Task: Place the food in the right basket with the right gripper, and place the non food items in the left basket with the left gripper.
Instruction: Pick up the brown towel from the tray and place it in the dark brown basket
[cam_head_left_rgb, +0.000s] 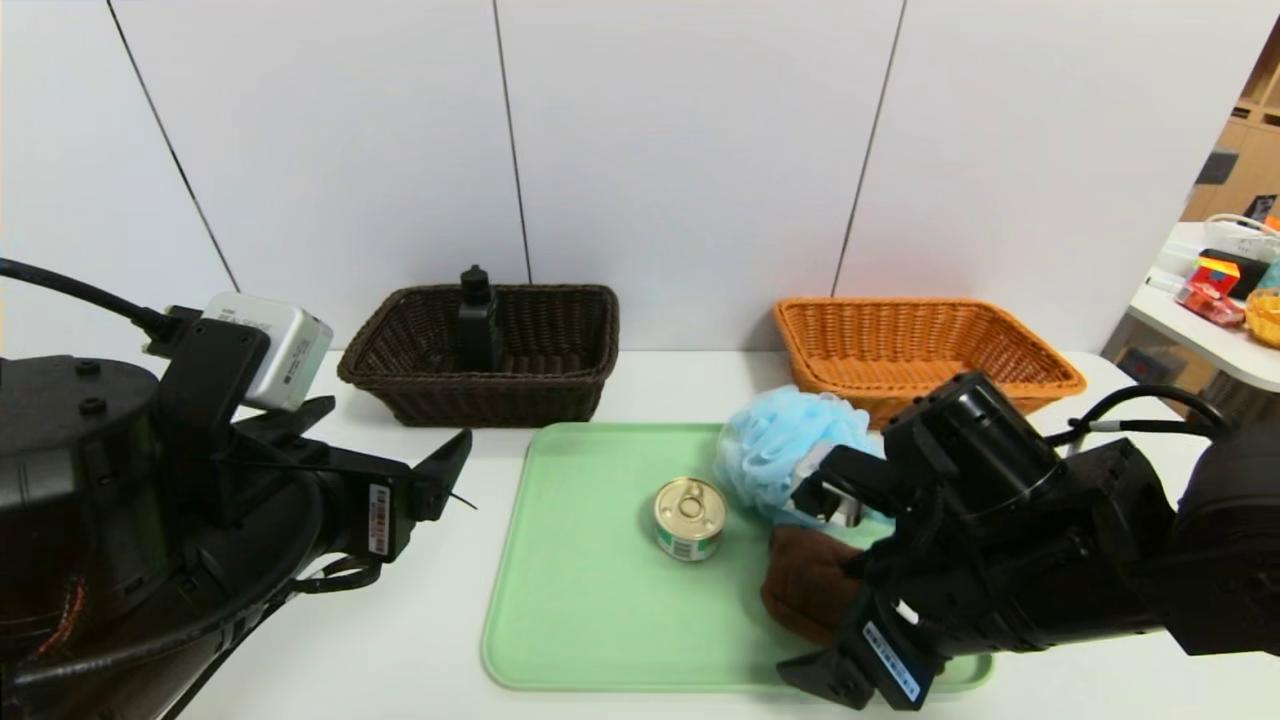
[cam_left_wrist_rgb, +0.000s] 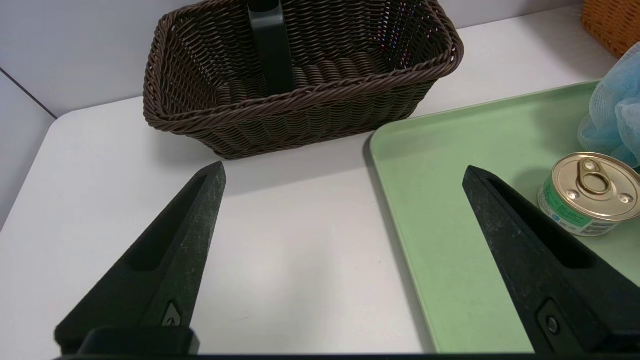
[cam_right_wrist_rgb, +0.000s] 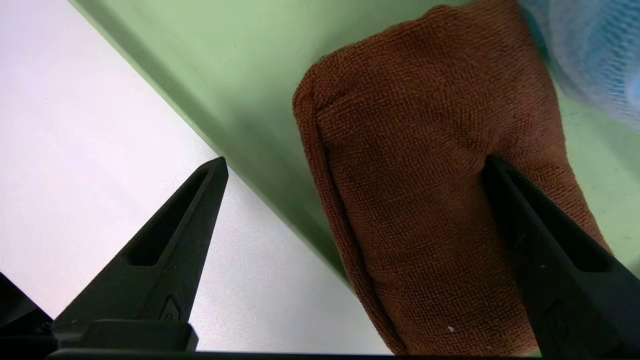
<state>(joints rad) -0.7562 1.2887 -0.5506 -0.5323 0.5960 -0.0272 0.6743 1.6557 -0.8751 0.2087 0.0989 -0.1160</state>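
Tin can (cam_head_left_rgb: 690, 518) stands upright on the green tray (cam_head_left_rgb: 590, 600), gold pull-ring lid facing up, ring's long axis running roughly 12-to-6 in the head view; green-white label wraps the side. It sits a little left of tray centre, with bare tray open at its 9 and 6 o'clock and nothing touching it. Blue bath pouf (cam_head_left_rgb: 785, 445) lies just beside it at 2 o'clock, at the tray's far right corner, near the orange wicker basket (cam_head_left_rgb: 925, 345) at the table's 1 o'clock. Folded brown towel (cam_head_left_rgb: 805, 590) lies at the can's 4 o'clock, a small gap between; its long axis runs across the tray's near-right part and one end reaches the tray's near edge in the right wrist view.

Right gripper (cam_head_left_rgb: 835, 590) hangs tilted down over the towel, jaws spread wide and gripping nothing; one fingertip (cam_right_wrist_rgb: 492, 167) is over the towel, the other over the white table (cam_right_wrist_rgb: 75, 150) off the tray edge.

Left gripper (cam_head_left_rgb: 400, 445) is parked at 9 o'clock, level, jaws released and empty, over bare table left of the tray.

Dark brown wicker basket (cam_head_left_rgb: 480, 355) is at 11 o'clock; black bottle (cam_head_left_rgb: 478, 320) stands upright inside it, cap up.
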